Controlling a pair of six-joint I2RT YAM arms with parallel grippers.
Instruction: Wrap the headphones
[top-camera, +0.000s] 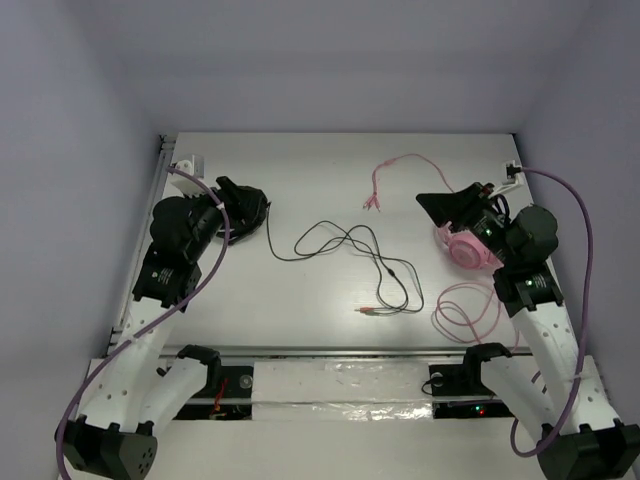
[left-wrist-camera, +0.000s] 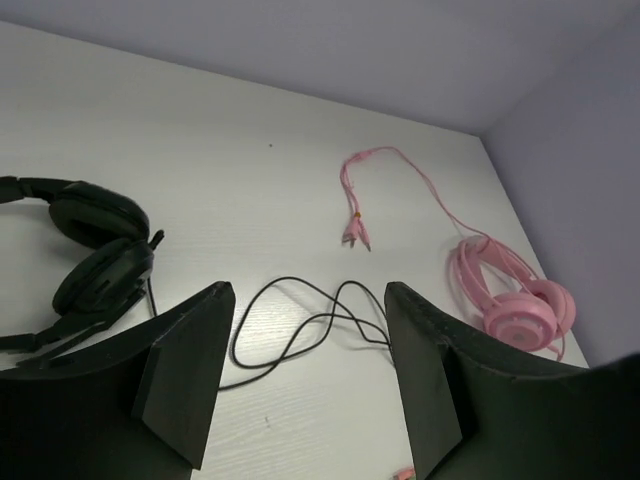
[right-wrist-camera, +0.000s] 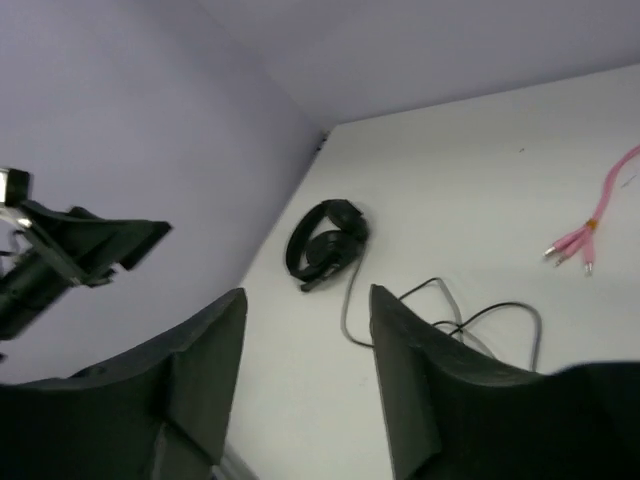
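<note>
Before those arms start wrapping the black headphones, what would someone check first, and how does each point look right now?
1. Left end effector open and empty: ok.
2. Right end effector open and empty: ok.
3. Black headphones lying free, nothing gripping them: ok.
4. Black cable apart from the pink cable: ok.
5. Right arm clear of the pink headphones: cannot tell. It overlaps them in the top view.
6. Black cable wound up: not ok. It lies loose, in loops across the middle.
</note>
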